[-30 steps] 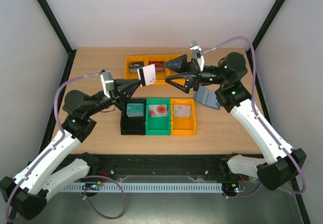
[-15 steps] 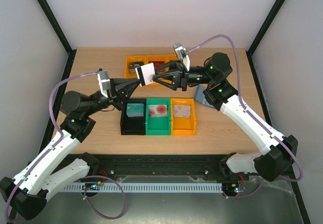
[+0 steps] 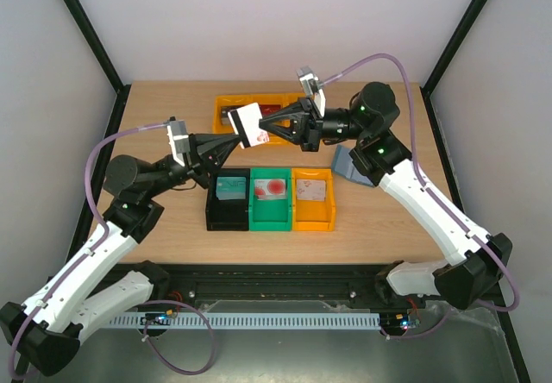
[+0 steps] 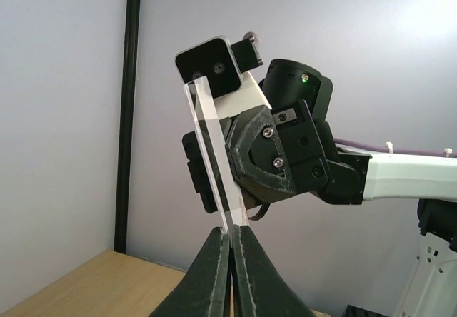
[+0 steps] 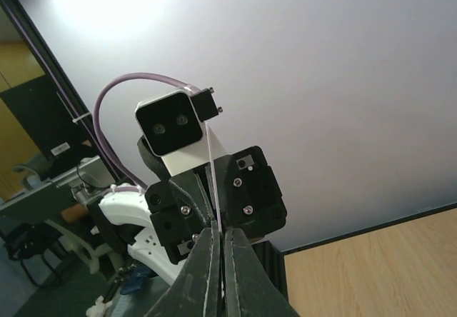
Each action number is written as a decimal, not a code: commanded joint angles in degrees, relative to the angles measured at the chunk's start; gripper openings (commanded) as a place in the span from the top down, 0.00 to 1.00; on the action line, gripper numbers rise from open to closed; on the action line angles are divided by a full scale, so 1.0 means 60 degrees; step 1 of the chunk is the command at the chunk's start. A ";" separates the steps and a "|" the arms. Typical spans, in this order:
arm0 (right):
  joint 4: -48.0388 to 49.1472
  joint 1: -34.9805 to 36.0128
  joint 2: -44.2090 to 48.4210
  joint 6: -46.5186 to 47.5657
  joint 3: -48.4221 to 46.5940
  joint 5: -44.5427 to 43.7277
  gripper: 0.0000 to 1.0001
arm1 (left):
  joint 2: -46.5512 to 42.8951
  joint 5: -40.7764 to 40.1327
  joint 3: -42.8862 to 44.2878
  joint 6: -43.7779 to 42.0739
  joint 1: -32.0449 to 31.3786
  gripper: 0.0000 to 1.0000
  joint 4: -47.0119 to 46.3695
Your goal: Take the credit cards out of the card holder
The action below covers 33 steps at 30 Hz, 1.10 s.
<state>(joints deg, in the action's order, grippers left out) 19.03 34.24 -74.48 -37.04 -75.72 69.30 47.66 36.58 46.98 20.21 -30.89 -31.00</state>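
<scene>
A white credit card [image 3: 247,123] hangs in the air above the back of the table, pinched from both sides. My left gripper [image 3: 235,134] is shut on its left edge and my right gripper [image 3: 262,124] is shut on its right edge. In the left wrist view the credit card [image 4: 213,161] stands edge-on and rises out of my shut left gripper [image 4: 232,233]. The right wrist view shows the credit card [image 5: 213,178] as a thin line entering my shut right gripper [image 5: 220,233]. The blue card holder [image 3: 353,168] lies on the table at the right, partly under the right arm.
An orange three-part tray [image 3: 226,104] sits at the back, beneath the held card. In front stand a black bin [image 3: 226,214], a green bin [image 3: 269,216] and an orange bin [image 3: 312,217], each with a card inside.
My right gripper swung left to the card and closed on its right edge. The left gripper kept its hold, and the card tilted slightly.
</scene>
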 commanded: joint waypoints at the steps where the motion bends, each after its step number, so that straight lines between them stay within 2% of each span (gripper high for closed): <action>1: -0.1386 0.0062 0.0033 0.1222 -0.0611 -0.0041 0.98 | -0.0018 0.0034 0.0187 0.0074 -0.0025 0.98 -0.0173; 2: -0.1619 0.0059 0.0035 0.1385 -0.0670 -0.0031 0.98 | -0.0031 -0.0095 0.0190 0.0106 -0.0022 0.98 -0.0102; 3: -0.1952 0.0050 0.0028 0.1641 -0.0748 -0.0088 0.98 | -0.0051 -0.0340 0.0172 0.0190 -0.0010 0.92 -0.0018; 4: -0.2532 0.0050 0.0043 0.2027 -0.0903 -0.0238 0.98 | -0.0070 -0.0770 0.0157 0.0256 0.0002 0.74 0.0119; 5: -0.3395 0.0043 0.0023 0.2664 -0.1137 -0.0600 0.98 | -0.0089 -0.1045 0.0134 0.0289 0.0032 0.48 0.0257; 7: -0.5705 0.0048 -0.0002 0.4428 -0.2008 -0.1998 0.98 | -0.0192 -0.1543 0.0066 0.0221 0.0207 0.05 0.0520; 8: -0.6672 0.0050 -0.0017 0.5239 -0.2353 -0.2964 0.98 | -0.0271 -0.1955 -0.0013 0.0184 0.0300 0.01 0.0697; 13: -0.9867 0.0058 -0.0180 0.7942 -0.2822 -0.7987 0.98 | -0.0670 -0.4819 -0.0737 0.0918 0.1257 0.00 0.2173; 16: -1.1073 0.0065 -0.0215 0.9211 -0.2437 -0.9307 0.99 | -0.0819 -0.6031 -0.1282 0.1428 0.2000 0.00 0.3102; 25: -0.9356 0.0065 0.1265 1.1634 0.1579 -1.0801 0.99 | -0.1530 -0.6172 -0.2898 0.1098 0.2881 0.00 0.3500; 29: -0.7680 0.0065 0.2136 1.2784 0.3823 -1.0028 0.99 | -0.1673 -0.6064 -0.3596 0.1164 0.3116 0.00 0.3308; 33: -0.6553 0.0065 0.2407 1.3198 0.4798 -0.9138 0.98 | -0.1699 -0.5770 -0.4262 0.1571 0.3312 0.00 0.3134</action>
<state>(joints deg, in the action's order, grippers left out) -30.92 34.33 -61.93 35.88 -50.46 10.57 37.89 0.95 24.69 27.99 -12.14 -10.44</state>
